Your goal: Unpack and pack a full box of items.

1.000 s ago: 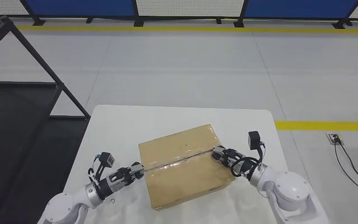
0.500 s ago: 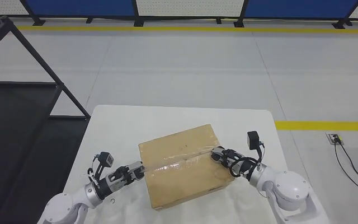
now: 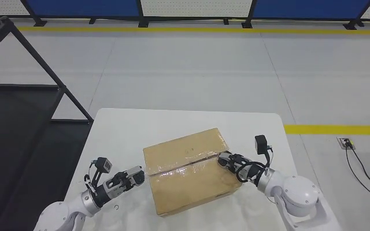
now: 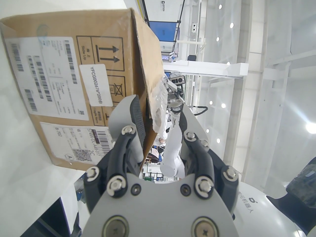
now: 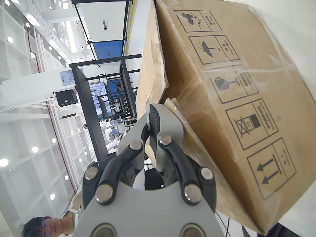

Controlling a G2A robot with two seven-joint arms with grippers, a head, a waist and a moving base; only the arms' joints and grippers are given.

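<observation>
A closed brown cardboard box [image 3: 188, 173] lies askew in the middle of the white table [image 3: 121, 133], with clear tape [image 3: 185, 166] along its top seam. My left gripper [image 3: 137, 175] is at the box's left end, open. In the left wrist view its fingers [image 4: 137, 114] straddle the box's upper edge [image 4: 145, 94], where crumpled clear tape [image 4: 158, 99] hangs loose. My right gripper [image 3: 222, 160] is at the seam's right end with its fingers together. In the right wrist view the right gripper [image 5: 152, 120] sits against a torn flap edge [image 5: 172, 106] of the box [image 5: 222, 87].
Bare table surface runs behind the box and on both sides of it. A black metal frame [image 3: 34, 63] stands on the floor off the table's left side. The table's front edge is out of view.
My left arm has drawn back a little to the left, away from the box's end. The right arm and the box have stayed put.
</observation>
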